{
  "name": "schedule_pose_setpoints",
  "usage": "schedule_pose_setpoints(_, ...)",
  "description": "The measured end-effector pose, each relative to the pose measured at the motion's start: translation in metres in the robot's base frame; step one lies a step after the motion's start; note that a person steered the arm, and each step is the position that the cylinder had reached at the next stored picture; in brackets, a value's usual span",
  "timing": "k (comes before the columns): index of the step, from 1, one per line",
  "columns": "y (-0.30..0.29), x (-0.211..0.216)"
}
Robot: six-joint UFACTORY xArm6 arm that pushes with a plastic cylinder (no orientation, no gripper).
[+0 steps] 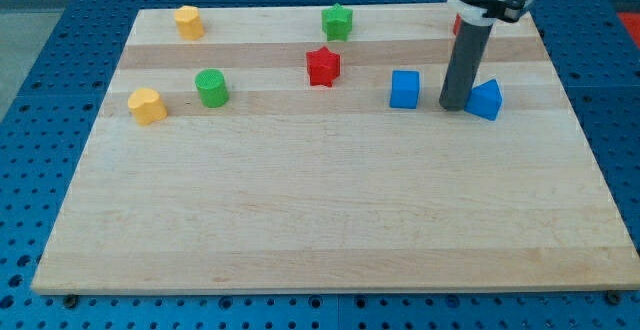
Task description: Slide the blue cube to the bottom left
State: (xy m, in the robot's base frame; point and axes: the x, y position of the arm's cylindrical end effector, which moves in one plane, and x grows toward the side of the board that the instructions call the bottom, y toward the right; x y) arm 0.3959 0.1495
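The blue cube [404, 89] sits on the wooden board [320, 220] at the upper right of the middle. My tip [455, 105] rests on the board just right of the cube, with a small gap between them. A second blue block, wedge-shaped [486, 100], lies right against the tip's right side. The rod rises from the tip toward the view's top.
A red star [323, 66] and a green star [338, 21] lie left of the cube. A green cylinder [211, 88] and two yellow blocks [147, 105] [189, 21] are at the upper left. A red block [457, 24] is mostly hidden behind the rod.
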Motion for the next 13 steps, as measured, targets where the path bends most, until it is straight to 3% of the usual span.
schedule_pose_setpoints(2, -0.001, -0.001)
schedule_pose_setpoints(5, -0.015, -0.053)
schedule_pose_setpoints(7, -0.051, -0.048)
schedule_pose_setpoints(13, -0.066, 0.08)
